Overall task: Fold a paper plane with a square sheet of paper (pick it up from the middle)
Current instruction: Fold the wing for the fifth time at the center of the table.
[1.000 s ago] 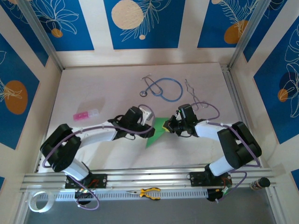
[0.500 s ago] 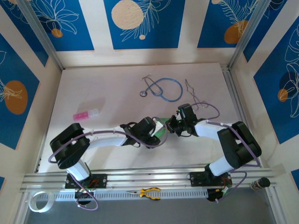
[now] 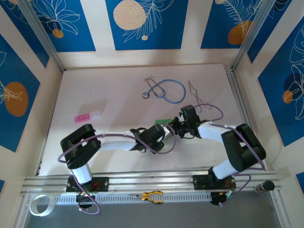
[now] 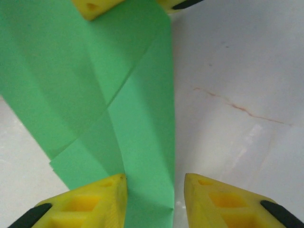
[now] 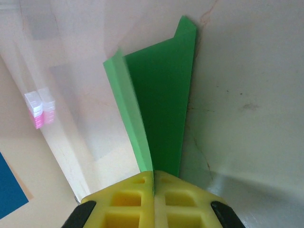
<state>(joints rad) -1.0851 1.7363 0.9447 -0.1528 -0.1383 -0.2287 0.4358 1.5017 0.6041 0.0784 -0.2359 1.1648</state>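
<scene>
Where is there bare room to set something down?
Bare: the far left corner behind the pink piece, and the near strip between the arm bases. Crowded: the middle, where left gripper and right gripper meet the green paper.

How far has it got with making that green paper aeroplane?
Roughly partway, as far as I can judge. Done: the green sheet carries several diagonal creases and overlapping flaps, so the early folds are in. In hand: the right jaws are shut on one end, pinching two layers together, while the left jaws stand open astride the edge at the opposite end. Left: it is not a slim pointed dart yet, so more folds look needed.
</scene>
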